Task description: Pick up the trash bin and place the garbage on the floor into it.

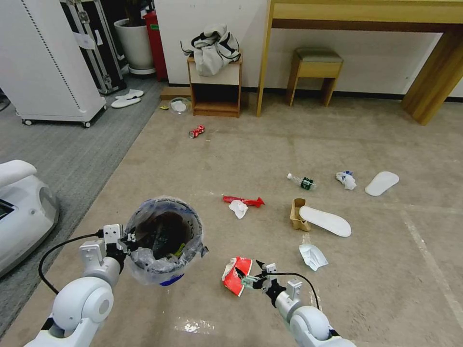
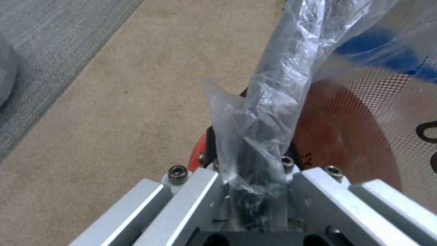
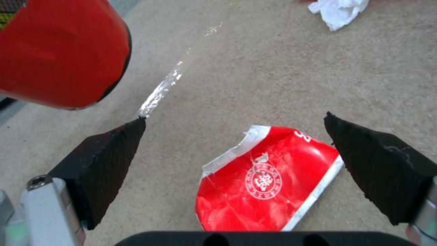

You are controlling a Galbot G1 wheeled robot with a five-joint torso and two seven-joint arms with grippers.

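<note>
Two end effectors are working: the right end effector (image 3: 234,119), fingers spread wide, is hovering over a torn red snack wrapper (image 3: 268,179) on the beige carpet floor (image 1: 270,154), while the left end effector (image 1: 126,239) is gripping the rim of the plastic-lined blue-and-red round trash bin (image 1: 164,241).

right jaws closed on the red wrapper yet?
No. The right gripper hangs open over the red wrapper, jaws apart on either side of it.
</note>
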